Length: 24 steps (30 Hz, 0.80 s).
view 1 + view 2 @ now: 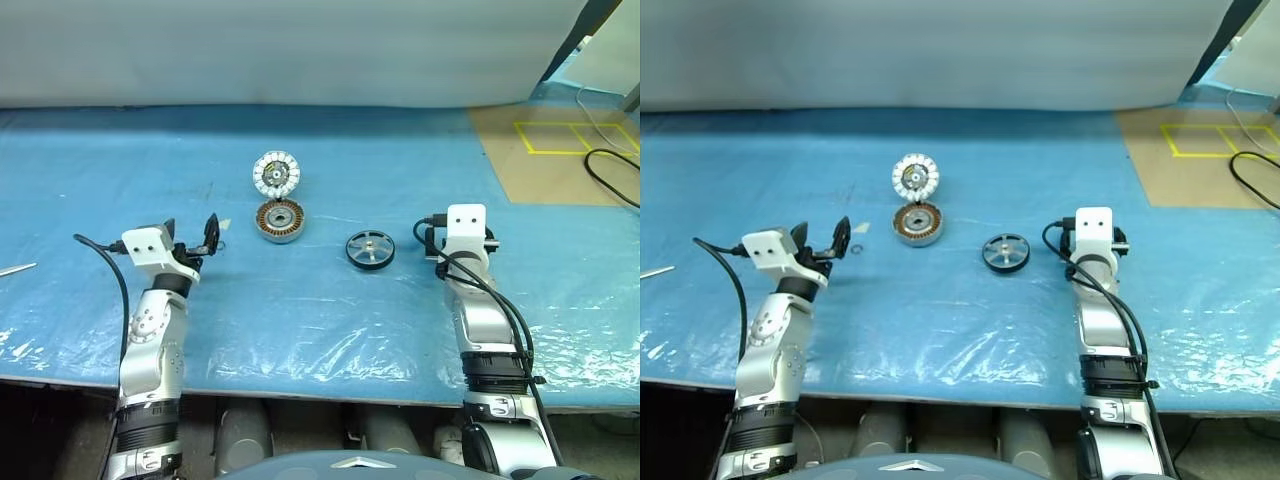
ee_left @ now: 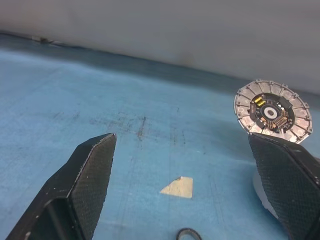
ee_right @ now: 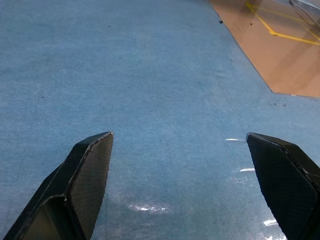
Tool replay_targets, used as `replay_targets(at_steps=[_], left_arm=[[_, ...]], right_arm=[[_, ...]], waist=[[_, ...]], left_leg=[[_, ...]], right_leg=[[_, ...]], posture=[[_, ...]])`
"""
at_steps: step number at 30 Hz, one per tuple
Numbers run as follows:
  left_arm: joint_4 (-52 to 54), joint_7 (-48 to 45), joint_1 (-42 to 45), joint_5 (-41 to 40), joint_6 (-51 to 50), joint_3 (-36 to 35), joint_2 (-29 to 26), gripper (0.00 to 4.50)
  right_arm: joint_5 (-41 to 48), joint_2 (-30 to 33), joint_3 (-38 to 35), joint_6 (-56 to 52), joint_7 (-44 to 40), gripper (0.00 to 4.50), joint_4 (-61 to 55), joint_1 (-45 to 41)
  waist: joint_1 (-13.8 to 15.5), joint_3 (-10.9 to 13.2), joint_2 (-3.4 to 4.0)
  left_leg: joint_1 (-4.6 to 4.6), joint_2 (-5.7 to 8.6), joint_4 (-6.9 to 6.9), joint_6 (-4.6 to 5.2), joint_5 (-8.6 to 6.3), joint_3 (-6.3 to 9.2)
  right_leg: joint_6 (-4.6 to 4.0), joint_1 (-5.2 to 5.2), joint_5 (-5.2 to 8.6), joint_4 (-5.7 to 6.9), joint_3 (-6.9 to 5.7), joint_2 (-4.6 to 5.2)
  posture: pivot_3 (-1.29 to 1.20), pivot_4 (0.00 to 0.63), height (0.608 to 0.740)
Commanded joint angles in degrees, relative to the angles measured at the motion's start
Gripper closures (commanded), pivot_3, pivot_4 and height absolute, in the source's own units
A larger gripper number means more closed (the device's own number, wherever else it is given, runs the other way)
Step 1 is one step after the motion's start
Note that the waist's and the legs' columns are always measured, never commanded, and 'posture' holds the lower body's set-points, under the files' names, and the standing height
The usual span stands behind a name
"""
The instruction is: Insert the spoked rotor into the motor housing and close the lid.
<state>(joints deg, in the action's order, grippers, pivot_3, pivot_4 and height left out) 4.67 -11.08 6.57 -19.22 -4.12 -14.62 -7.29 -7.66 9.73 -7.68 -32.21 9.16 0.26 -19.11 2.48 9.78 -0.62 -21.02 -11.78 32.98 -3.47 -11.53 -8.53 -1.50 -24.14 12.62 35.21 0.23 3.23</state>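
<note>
Three motor parts on the blue-covered table [image 1: 320,320], none of them held. Motor housing [image 1: 280,221] near the middle, open, copper windings showing. Lid [image 1: 276,174] tilted up just behind it, white-segmented face forward; whether touching the housing, impossible to tell. Spoked rotor [image 1: 370,249] flat to the housing's right, apart from it. Left gripper [image 1: 191,238] beside the housing, fingers spread wide, empty. Right gripper [image 3: 185,185] right of the rotor, fingers likewise wide apart, empty.

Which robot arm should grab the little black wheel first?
Probably the right. The spoked rotor lies closer to the right tool, which is open and empty. The left tool sits beyond the motor housing, farther from the wheel.
</note>
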Motion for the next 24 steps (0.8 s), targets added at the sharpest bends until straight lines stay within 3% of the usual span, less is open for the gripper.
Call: replay_targets(at_steps=[1,14,24], left_arm=[[0.35,-0.62,0.58,-0.45,1.4,-0.51,-0.57,0.03],[0.08,-3.23,0.56,-1.39,0.57,-1.02,-2.64,0.03],[-7.81,-21.58,12.23,-8.12,-5.64,-0.09,-15.75,0.03]], right_arm=[[-0.54,0.56,-0.51,1.12,0.56,0.0,-1.52,-0.39],[-0.22,0.9,0.03,1.71,-0.59,0.0,-1.57,-0.67],[7.21,5.92,4.58,8.1,-20.74,0.0,7.33,-14.17]], waist=[[0.0,0.0,0.0],[0.0,0.0,0.0],[-0.05,0.0,0.03]], left_leg=[[-0.01,0.0,0.0,0.0,0.0,0.0],[0.0,-0.01,0.0,0.0,0.0,0.0],[0.12,0.01,0.07,0.0,0.01,-0.02]], right_leg=[[0.0,0.0,0.0,0.0,0.0,0.0],[0.0,0.0,0.0,0.0,-0.01,-0.01],[-0.06,-0.05,0.02,0.31,0.04,0.0]], posture=[[0.0,0.15,0.74],[0.0,0.15,0.74],[0.0,0.15,0.74]])
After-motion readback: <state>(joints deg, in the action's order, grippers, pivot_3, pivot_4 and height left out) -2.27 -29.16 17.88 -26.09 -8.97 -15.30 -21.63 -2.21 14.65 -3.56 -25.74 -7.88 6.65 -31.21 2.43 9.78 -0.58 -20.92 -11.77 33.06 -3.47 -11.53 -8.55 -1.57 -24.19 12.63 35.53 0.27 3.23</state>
